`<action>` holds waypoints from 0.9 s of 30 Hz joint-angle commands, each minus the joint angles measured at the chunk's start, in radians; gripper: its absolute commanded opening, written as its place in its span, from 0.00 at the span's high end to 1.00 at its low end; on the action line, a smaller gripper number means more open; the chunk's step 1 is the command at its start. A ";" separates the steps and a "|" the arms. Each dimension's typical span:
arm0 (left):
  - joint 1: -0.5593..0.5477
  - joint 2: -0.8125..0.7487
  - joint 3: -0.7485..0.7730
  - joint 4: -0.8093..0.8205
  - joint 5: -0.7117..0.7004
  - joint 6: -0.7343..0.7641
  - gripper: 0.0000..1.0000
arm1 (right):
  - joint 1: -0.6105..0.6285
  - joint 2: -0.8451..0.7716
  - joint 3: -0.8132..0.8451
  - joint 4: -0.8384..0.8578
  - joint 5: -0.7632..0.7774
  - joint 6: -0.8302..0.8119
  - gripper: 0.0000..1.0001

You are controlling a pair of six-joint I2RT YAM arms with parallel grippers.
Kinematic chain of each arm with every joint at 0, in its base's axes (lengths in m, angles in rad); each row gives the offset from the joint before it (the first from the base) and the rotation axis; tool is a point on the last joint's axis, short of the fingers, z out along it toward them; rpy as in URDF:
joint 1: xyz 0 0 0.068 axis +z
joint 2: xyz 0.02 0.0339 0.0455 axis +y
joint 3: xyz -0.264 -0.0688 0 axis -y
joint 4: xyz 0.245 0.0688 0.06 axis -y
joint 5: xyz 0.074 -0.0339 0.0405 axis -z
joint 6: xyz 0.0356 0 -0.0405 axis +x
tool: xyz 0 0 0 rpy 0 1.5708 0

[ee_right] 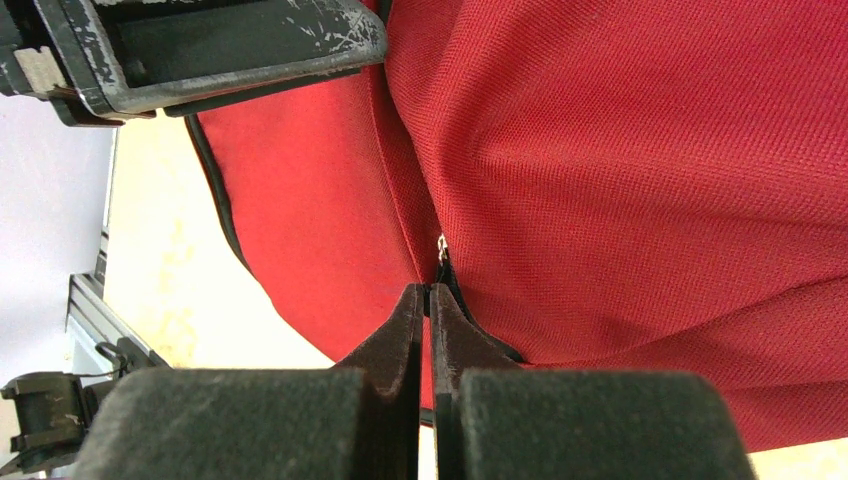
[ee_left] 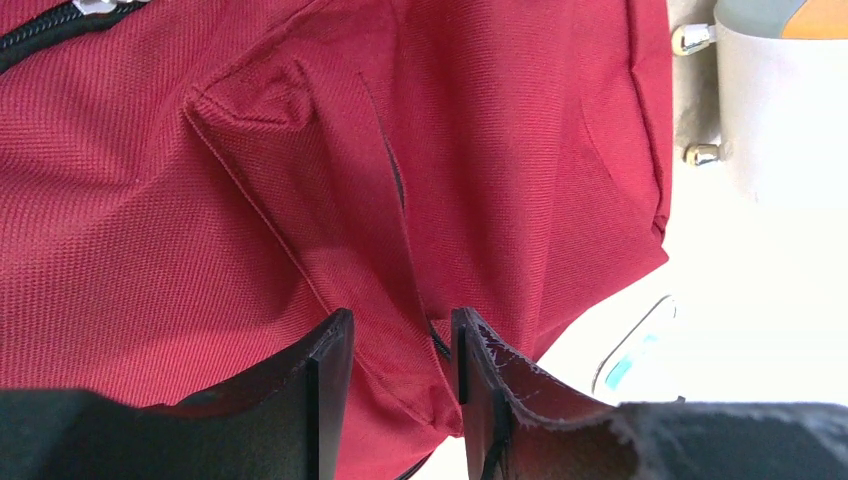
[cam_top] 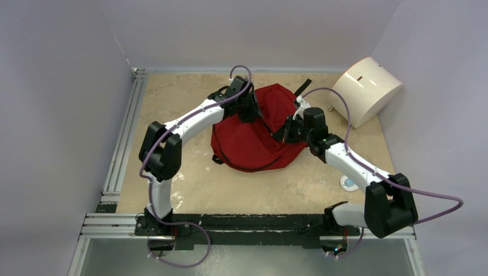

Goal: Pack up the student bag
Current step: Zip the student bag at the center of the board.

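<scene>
The student bag (cam_top: 253, 141), a dark-red fabric backpack, lies in the middle of the table. My left gripper (cam_top: 251, 112) is on its far top part. In the left wrist view the gripper (ee_left: 400, 325) is partly open around a raised fold of the red fabric (ee_left: 330, 180). My right gripper (cam_top: 282, 135) is at the bag's right side. In the right wrist view the gripper (ee_right: 430, 290) has its tips pressed together at the black zipper line (ee_right: 445, 270), right below the small metal zipper pull. What is inside the bag is hidden.
A white rounded box (cam_top: 368, 89) stands at the back right and also shows in the left wrist view (ee_left: 780, 110) with metal clasps. A small white and blue item (cam_top: 348, 183) lies on the table at the right. Aluminium rails (cam_top: 124, 144) run along the left and near edges.
</scene>
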 commanded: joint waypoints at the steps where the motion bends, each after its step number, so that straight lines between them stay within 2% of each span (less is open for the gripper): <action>1: -0.003 -0.012 -0.005 0.031 0.004 -0.007 0.60 | 0.003 -0.039 -0.009 0.028 0.017 0.007 1.00; 6: -0.003 0.012 -0.004 0.051 0.021 -0.015 0.61 | 0.003 -0.044 -0.012 0.027 0.017 0.007 1.00; 9: -0.003 0.027 0.006 0.075 0.022 -0.016 0.67 | 0.004 -0.048 -0.014 0.021 0.017 0.007 1.00; 16: 0.005 0.079 0.070 0.083 0.006 0.026 1.00 | 0.004 -0.086 -0.013 -0.013 0.037 0.006 1.00; 27: 0.087 0.087 0.098 0.080 0.019 0.056 1.00 | 0.003 -0.118 -0.013 -0.079 0.081 -0.003 1.00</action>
